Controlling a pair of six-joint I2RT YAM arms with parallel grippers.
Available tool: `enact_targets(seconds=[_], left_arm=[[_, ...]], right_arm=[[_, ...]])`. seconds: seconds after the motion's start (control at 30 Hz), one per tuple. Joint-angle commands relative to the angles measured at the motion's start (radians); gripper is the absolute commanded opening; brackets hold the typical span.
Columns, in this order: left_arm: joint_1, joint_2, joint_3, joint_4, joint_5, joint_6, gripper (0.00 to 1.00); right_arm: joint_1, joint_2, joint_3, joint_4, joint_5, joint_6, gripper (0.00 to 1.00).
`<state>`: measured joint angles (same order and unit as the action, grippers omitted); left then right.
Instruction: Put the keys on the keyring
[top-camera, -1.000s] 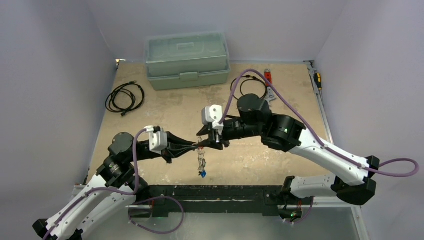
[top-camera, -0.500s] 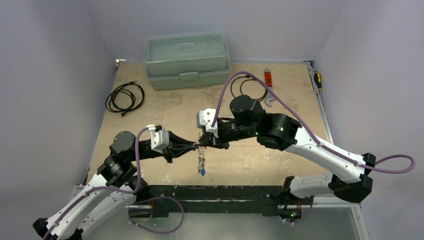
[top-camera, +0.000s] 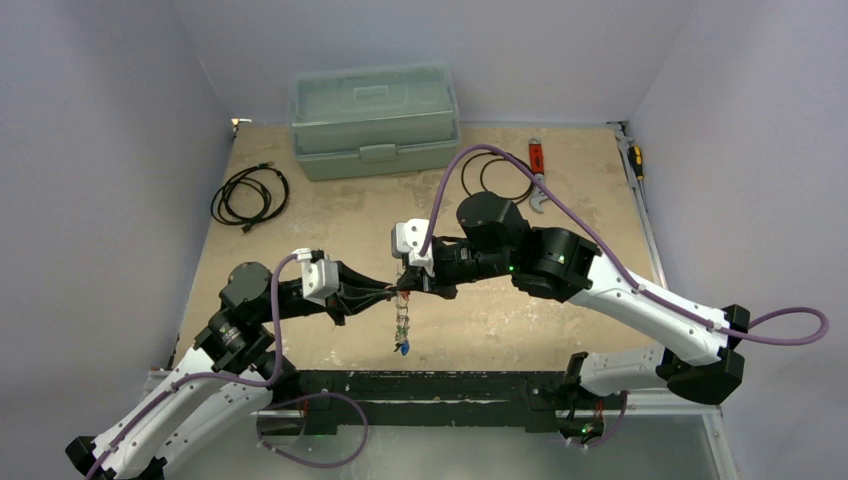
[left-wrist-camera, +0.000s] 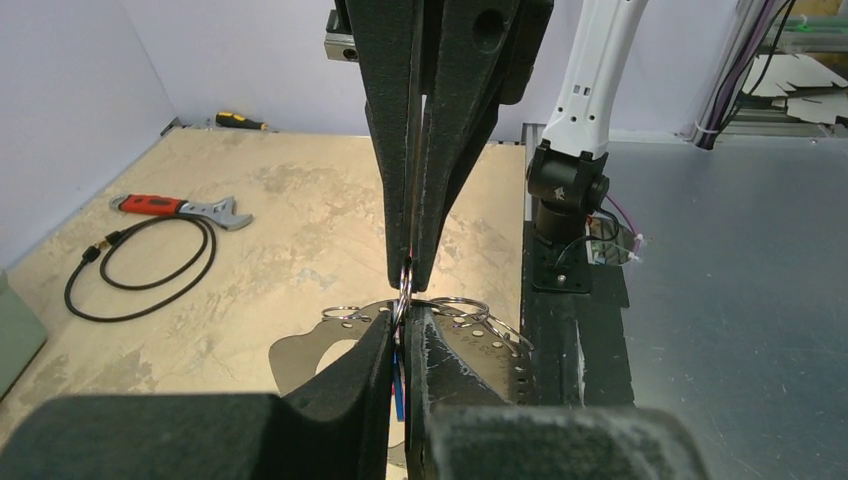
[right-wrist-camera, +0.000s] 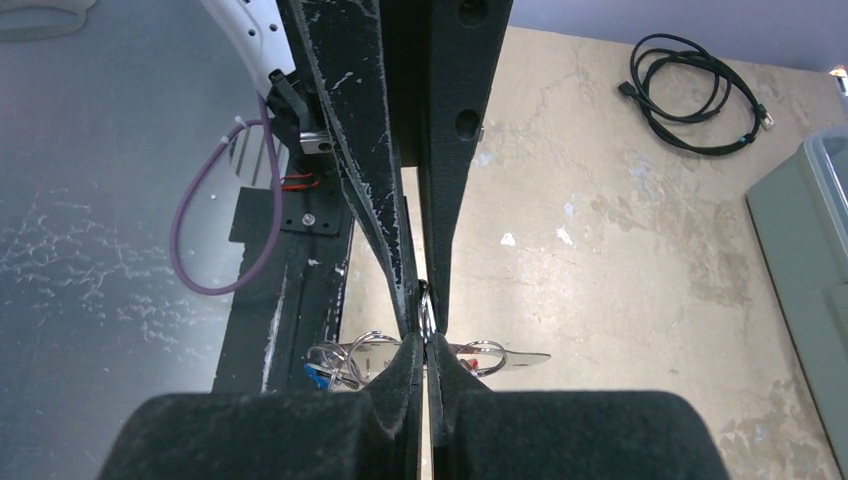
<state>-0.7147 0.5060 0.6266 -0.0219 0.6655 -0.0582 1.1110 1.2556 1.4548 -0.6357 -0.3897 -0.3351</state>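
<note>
My left gripper and right gripper meet tip to tip high above the middle of the table. Both are shut on the same thin silver keyring, which stands edge-on between the two pairs of fingers. In the left wrist view my left gripper pinches it from below. In the right wrist view my right gripper clamps the keyring too. Below it hangs a bunch of small rings and a flat metal tag with holes. A blue-headed key and a red-headed key hang among them.
A grey-green toolbox stands at the back. A black cable coil lies at the left and another cable behind my right arm, next to a red-handled wrench. A screwdriver lies along the right edge.
My right gripper has shut its jaws on the keyring. The left gripper has kept its grip and place.
</note>
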Motion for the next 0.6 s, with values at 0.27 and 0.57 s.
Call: enact_targets(seconds=[0.27,0.57], left_arm=[[-0.001,-0.05,0.052,0.023,0.006,0.085,0.45],[-0.003,-0.072,-0.007,0.124,0.085,0.12,0.47]], right_arm=[[0.004,-0.129,-0.052,0.077,0.04,0.032,0.0],[0.004,-0.112,-0.011,-0.046,-0.022,0.038,0.0]])
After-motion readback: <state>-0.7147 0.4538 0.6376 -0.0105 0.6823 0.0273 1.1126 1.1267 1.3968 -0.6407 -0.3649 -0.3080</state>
